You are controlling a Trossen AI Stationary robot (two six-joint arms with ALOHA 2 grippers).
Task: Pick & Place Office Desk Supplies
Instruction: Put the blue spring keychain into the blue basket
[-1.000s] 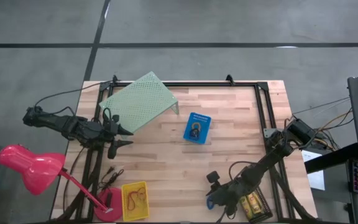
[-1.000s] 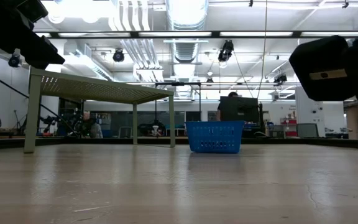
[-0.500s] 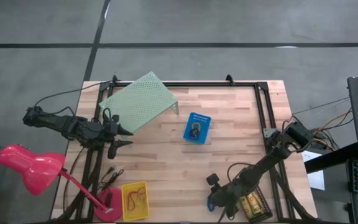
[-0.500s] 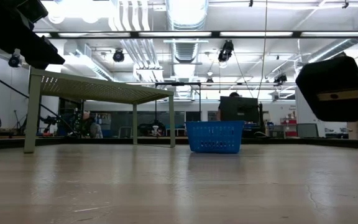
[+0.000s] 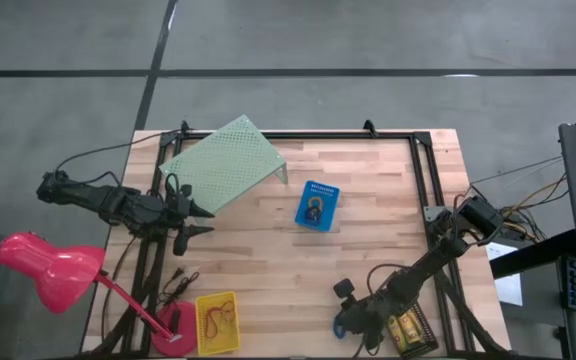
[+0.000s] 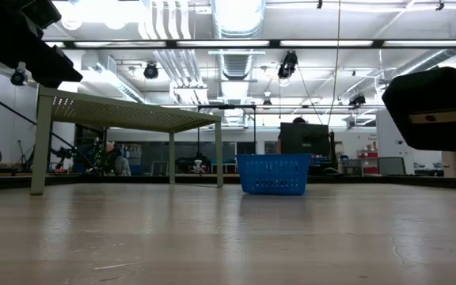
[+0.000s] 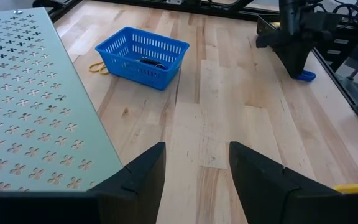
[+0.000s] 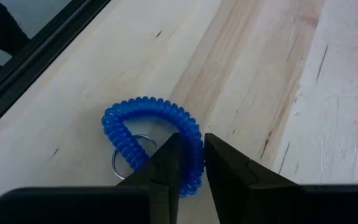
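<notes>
While my right gripper (image 8: 190, 163) sits low at the table's near right edge, its fingers pinch one side of the blue coiled ring (image 8: 151, 140), which lies flat on the wood with a small metal keyring (image 8: 124, 163) inside its loop. My left gripper (image 7: 194, 168) waits beside the pale green perforated riser (image 7: 33, 106), fingers spread and holding nothing. Farther off stands the blue bin (image 7: 143, 56).

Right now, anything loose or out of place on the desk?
A blue coiled ring lies loose on the bare wood at the table's near edge, beside the black bin. The right gripper is down on it, fingers straddling the coil. A rubber band also lies outside the blue bin.
</notes>
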